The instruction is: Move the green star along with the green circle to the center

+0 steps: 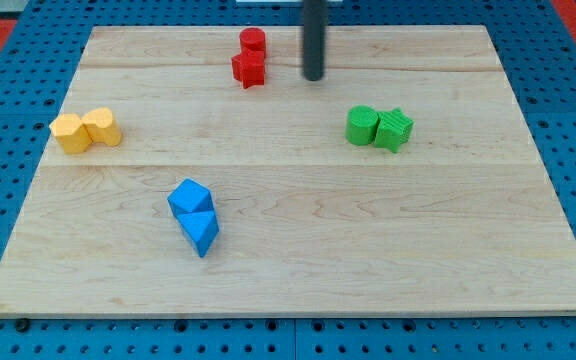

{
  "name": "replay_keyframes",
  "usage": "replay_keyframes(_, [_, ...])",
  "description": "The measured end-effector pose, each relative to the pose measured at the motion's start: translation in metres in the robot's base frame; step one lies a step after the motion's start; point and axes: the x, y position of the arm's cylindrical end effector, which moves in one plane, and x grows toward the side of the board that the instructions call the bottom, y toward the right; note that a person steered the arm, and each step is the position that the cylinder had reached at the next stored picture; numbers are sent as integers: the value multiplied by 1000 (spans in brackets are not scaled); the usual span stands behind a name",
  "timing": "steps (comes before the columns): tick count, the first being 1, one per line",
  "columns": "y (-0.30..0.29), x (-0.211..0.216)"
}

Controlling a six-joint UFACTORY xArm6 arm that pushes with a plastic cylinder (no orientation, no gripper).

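On the wooden tabletop (298, 290), two yellow blocks (86, 130) touch at the view's left; two blue blocks (194, 215) touch lower down; two red blocks (251, 57) stand near the top; my tip (313, 77) rests just right of them, with no jaws; the green circle (362, 125) touches the green star (394, 129), right of centre.

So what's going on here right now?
My tip sits near the view's top, right of the two red blocks and touching nothing. The green circle and green star sit side by side right of centre, below and to the right of my tip, not yet pushed to the centre. Two yellow blocks sit at the left, two blue ones lower left.
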Motion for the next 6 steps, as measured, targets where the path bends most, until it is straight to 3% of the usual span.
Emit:
replay_keyframes(1, [85,28])
replay_keyframes(2, [98,64])
replay_keyframes(3, [73,77])
replay_keyframes(5, [92,98])
replay_keyframes(6, [31,105])
